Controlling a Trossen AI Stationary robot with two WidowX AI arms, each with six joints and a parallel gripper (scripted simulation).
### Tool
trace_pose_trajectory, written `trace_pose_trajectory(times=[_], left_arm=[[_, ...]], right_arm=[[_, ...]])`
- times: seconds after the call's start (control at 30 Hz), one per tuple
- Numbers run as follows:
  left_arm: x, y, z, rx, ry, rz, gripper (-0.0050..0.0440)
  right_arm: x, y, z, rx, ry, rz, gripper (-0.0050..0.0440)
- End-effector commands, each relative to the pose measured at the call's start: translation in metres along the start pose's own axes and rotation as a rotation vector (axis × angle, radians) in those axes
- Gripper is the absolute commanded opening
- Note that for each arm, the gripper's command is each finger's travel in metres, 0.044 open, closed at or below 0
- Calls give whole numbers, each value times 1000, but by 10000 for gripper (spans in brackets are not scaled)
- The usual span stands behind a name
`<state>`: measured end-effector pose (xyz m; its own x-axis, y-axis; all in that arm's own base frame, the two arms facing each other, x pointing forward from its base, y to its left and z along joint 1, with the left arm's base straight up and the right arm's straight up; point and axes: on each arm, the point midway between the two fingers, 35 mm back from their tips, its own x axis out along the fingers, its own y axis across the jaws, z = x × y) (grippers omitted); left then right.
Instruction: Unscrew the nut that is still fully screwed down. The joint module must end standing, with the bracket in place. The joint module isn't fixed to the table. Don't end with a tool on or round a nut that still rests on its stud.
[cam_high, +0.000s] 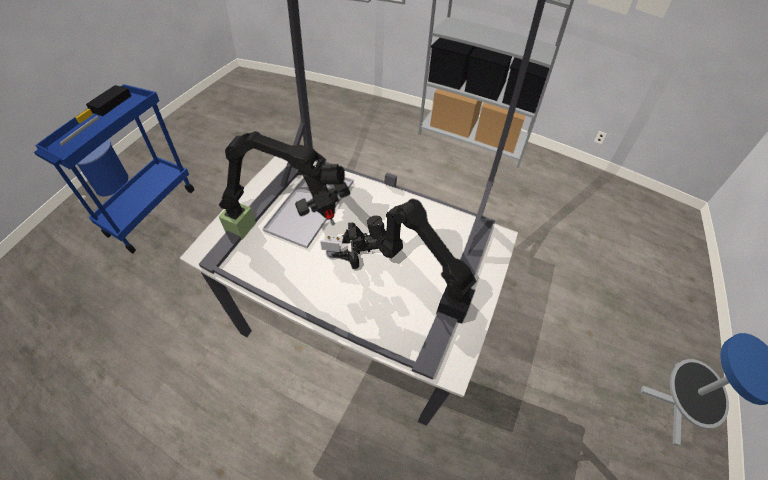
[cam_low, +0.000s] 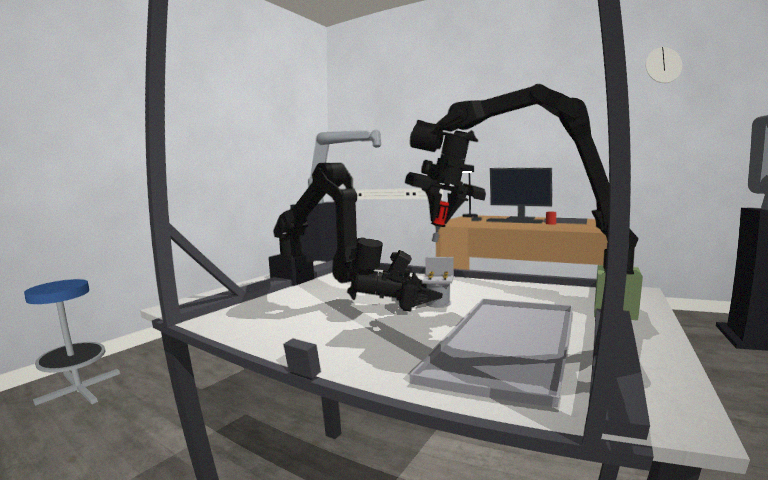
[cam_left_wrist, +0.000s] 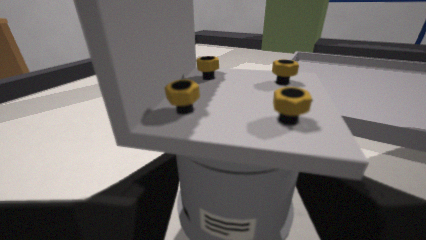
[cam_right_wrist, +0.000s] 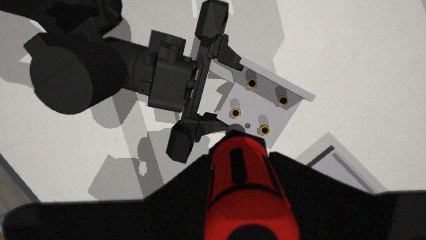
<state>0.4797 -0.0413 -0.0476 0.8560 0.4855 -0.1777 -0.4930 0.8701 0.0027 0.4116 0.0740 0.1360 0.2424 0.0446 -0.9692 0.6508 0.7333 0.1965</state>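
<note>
Four nuts (cam_high: 338, 238) (cam_low: 445, 275) (cam_left_wrist: 292, 104) (cam_right_wrist: 261, 132) look raised on their studs; the joint module (cam_low: 442, 298) (cam_left_wrist: 235, 185) stands on the table, bracket (cam_high: 331, 245) (cam_low: 439, 266) (cam_left_wrist: 240, 120) (cam_right_wrist: 244, 97) on top; your left gripper (cam_high: 341, 243) (cam_low: 433, 288) (cam_left_wrist: 235, 155) (cam_right_wrist: 238, 97) clamps its body, your right gripper (cam_high: 329, 212) (cam_low: 442, 206) (cam_right_wrist: 239, 161) the red driver (cam_high: 329, 215) (cam_low: 441, 213) (cam_right_wrist: 240, 195); expect a rigid, smooth, possibly top-heavy cylinder; hold it low and square; avoid the bracket's lip, which likely tips it.

A blue cart (cam_high: 95, 125) and metal shelving (cam_high: 425, 96) stand on wood-look flooring (cam_high: 169, 367) (cam_low: 237, 452) beside pale walls (cam_high: 351, 50) (cam_low: 243, 84).
</note>
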Motion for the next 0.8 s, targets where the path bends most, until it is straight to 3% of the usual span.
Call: trace_pose_trajectory(times=[0.0, 0.77], left_arm=[[3, -4, 16, -27, -27, -3, 245], [3, -4, 16, -27, -27, -3, 245]], right_arm=[[-28, 5, 5, 1, -72, 92, 130], [-75, 10, 9, 1, -277, 359, 130]])
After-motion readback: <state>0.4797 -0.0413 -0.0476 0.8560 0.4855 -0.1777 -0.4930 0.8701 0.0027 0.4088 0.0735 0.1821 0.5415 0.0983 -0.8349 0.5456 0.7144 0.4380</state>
